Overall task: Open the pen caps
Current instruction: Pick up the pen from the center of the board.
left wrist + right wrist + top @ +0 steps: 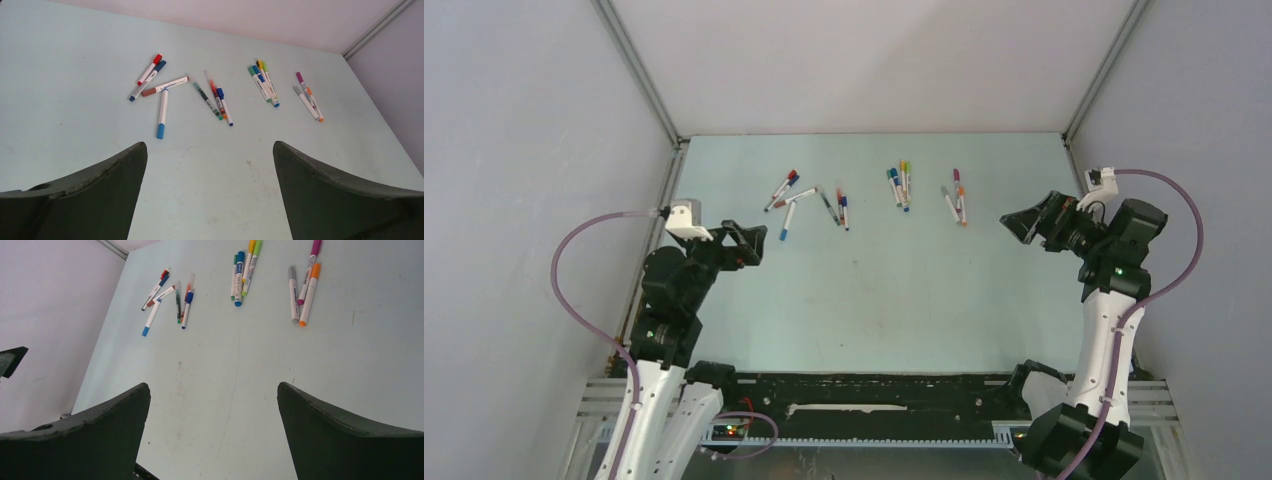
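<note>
Several white pens lie in loose clusters across the far half of the pale table (874, 290), each with a small coloured cap on it. On the left lie a red cap (157, 59), a dark blue cap (161, 64) and a light blue cap (160, 131). Green, blue and yellow caps (260, 70) sit in the middle cluster. The right cluster carries purple (315, 247), orange (315, 271) and grey (291, 273) caps. My left gripper (757, 241) (210, 145) hangs open near the left pens, nothing between its fingers. My right gripper (1012, 222) (213, 386) hangs open, right of the purple and orange pens (958, 198).
Grey walls close in the table on the left, back and right, with a metal frame post (639, 75) at each rear corner. A black rail (874, 405) runs along the near edge between the arm bases. The left gripper's tip (11, 360) shows at the right wrist view's left edge.
</note>
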You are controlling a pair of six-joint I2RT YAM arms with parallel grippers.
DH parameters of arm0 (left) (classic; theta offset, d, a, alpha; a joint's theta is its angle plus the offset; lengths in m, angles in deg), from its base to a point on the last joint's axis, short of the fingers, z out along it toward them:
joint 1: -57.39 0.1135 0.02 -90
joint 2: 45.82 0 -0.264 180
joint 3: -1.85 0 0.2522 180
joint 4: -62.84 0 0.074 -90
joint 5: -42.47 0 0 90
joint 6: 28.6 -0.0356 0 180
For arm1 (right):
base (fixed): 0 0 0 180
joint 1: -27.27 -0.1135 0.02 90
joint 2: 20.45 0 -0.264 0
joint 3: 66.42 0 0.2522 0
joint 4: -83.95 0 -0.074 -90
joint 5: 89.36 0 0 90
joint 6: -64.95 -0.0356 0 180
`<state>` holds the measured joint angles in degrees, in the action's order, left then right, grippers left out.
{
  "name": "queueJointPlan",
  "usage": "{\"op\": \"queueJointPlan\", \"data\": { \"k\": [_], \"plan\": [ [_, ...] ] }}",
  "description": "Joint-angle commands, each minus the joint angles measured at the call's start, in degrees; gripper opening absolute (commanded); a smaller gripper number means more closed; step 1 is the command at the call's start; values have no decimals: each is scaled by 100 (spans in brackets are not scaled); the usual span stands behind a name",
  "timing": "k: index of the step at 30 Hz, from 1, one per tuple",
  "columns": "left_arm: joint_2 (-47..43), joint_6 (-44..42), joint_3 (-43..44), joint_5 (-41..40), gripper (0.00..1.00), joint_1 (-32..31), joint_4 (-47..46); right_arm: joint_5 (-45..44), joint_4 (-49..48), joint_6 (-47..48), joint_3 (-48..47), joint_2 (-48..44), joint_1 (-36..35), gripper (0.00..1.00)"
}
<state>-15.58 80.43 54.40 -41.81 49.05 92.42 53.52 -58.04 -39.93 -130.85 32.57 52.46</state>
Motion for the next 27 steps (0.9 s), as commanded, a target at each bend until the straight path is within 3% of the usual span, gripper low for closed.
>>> {"op": "queueJointPlan", "data": {
  "k": [1,13,17,20,27],
  "plan": [
    [-36,-80,-116,41,98,5,-251,-10,-239,-44,-39,-83,38,100],
    [227,168,-227,352,98,87,-442,485,-275,291,145,-54,28,100],
    [729,458,-134,750,98,86,-556,1009,-191,1351,335,-107,-92,100],
    [1353,647,166,1003,98,79,-395,789,306,2178,339,-205,-286,100],
    [2765,543,1183,540,98,-107,397,652,1137,3627,341,-11,-613,100]
  ]
}}
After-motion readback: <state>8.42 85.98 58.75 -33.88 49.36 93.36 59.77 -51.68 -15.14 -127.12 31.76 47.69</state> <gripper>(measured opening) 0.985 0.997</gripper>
